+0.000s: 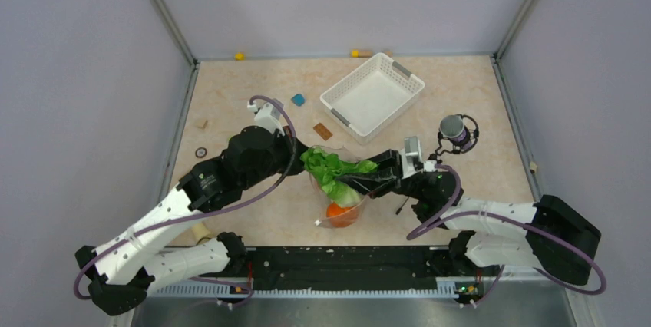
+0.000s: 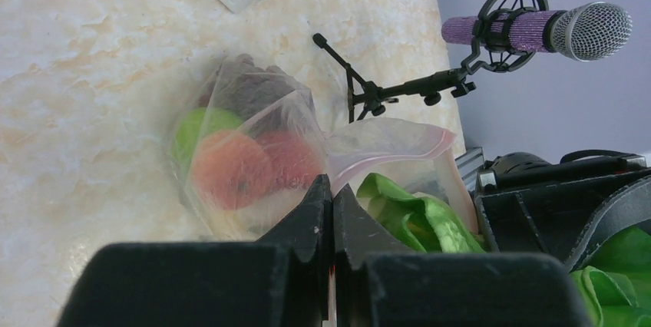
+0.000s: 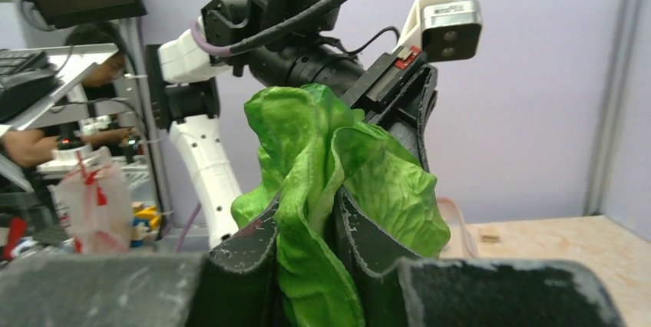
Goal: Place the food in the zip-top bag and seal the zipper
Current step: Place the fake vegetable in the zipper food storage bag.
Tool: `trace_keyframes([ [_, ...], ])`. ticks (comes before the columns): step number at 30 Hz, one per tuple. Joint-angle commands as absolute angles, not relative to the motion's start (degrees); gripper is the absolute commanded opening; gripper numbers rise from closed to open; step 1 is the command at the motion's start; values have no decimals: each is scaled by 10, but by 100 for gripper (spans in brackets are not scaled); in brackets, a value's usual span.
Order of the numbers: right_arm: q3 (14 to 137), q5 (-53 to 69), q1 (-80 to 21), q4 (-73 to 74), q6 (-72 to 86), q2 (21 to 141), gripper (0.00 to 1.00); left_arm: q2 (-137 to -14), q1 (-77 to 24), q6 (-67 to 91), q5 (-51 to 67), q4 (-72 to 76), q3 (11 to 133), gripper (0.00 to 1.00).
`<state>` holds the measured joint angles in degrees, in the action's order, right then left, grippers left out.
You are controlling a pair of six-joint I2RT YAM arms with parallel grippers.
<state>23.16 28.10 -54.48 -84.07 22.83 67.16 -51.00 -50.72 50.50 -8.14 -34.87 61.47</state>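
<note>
The clear zip-top bag point(image 1: 343, 203) stands at the table's middle with its mouth up. In the left wrist view the bag point(image 2: 265, 108) holds an orange point(image 2: 230, 172), a red apple point(image 2: 290, 160), a green lime point(image 2: 198, 123) and dark grapes point(image 2: 249, 87). My left gripper point(image 2: 332, 189) is shut on the bag's mouth edge at the pinkish zipper point(image 2: 391, 158); it also shows in the top view point(image 1: 305, 160). My right gripper point(image 3: 311, 216) is shut on the green lettuce point(image 3: 307, 135) and holds it over the bag's mouth point(image 1: 330, 167). No lemon shows.
A white slotted basket point(image 1: 372, 95) stands behind the bag. A microphone on a small stand point(image 1: 457, 133) is at the right. A blue block point(image 1: 298, 100), a wooden block point(image 1: 322, 130) and small blocks by the back wall point(image 1: 239, 56) lie around.
</note>
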Motion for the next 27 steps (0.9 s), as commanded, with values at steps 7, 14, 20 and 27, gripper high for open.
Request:
trace_keyframes([
  [7,261,86,-637,-511,25,557,0,-511,-507,501,-87,-298,628,0],
  [14,296,15,-661,-336,22,547,0,-514,-507,500,-94,-300,643,0],
  [20,376,-96,-685,-144,12,587,0,-526,-507,499,-89,-303,660,0],
  [27,465,-302,-705,28,106,653,0,-541,-507,490,-79,-309,685,0],
])
